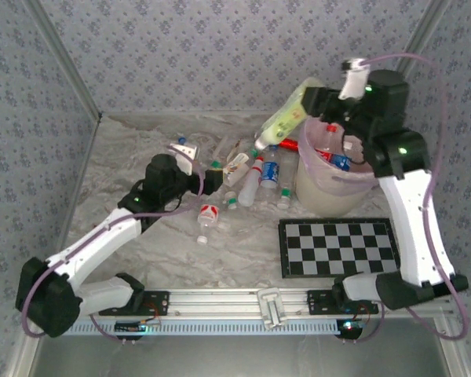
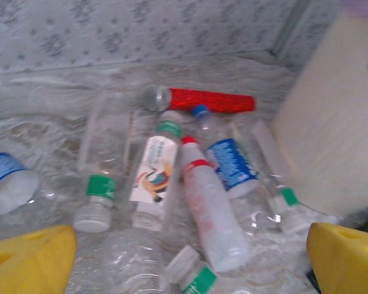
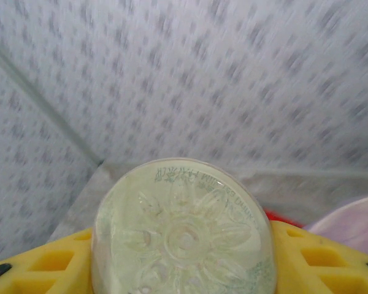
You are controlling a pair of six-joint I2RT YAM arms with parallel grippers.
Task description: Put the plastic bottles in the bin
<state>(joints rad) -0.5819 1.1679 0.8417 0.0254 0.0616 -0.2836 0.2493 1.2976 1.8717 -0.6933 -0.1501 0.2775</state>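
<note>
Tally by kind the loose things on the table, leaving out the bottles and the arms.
Large round cream-white plastic bin with lilac rim: 1
Black-and-white flat checkerboard: 1
Shiny red cylindrical tube: 1
Total: 3

Clear glossy plastic bottles (image 2: 211,208), shiny metallic red tube (image 2: 214,100), smooth matt cream bin (image 2: 331,135)

1. Robot lab test cell, not a home.
2. Left arm (image 1: 98,239), right arm (image 1: 410,220) bolted to aluminium rail (image 1: 220,302) at table's near edge.
3. Black-and-white checkerboard (image 1: 339,246) lies flat on marble-look tabletop (image 1: 220,259).
4. Walls papered in blue floral print (image 1: 204,55), closing in table on three sides.
5. Bare metal posts (image 1: 69,67) at the corners.
</note>
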